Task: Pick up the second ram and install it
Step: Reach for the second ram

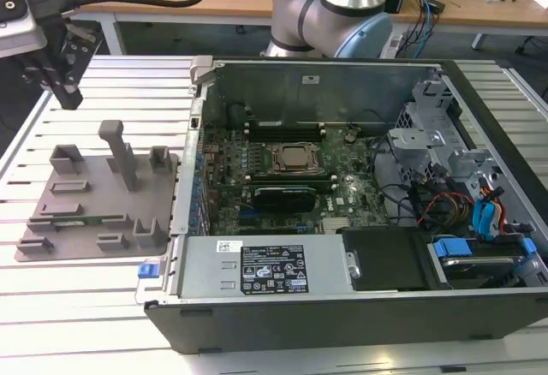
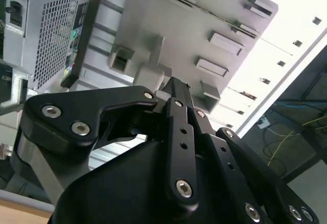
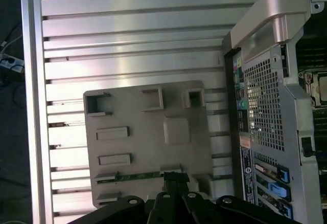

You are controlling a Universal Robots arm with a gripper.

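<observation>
Claw (image 1: 70, 97) clenched on nothing, fingertips pressed together, hanging high over the far part of the slatted tabletop (image 1: 103, 298) at the exterior view's left. Just right of and below it in that view, a grey fixture plate (image 1: 90, 182) lying flat on the tabletop, studded with blocks and slots. On the plate's near part, the second ram (image 1: 84, 218): a thin green stick, seated along a row of low blocks, long axis running from the exterior view's left to its right, parallel to the plate's near edge. Well apart from the claw, lower down and untouched. In the first wrist view, the same green stick (image 3: 135, 176) stretched across the plate (image 3: 143, 147), one end passing behind the closed tips of the claw (image 3: 174, 179). Further right in the exterior view, an open computer case (image 1: 360, 306) just beside the plate, motherboard (image 1: 342, 195) exposed inside.
</observation>
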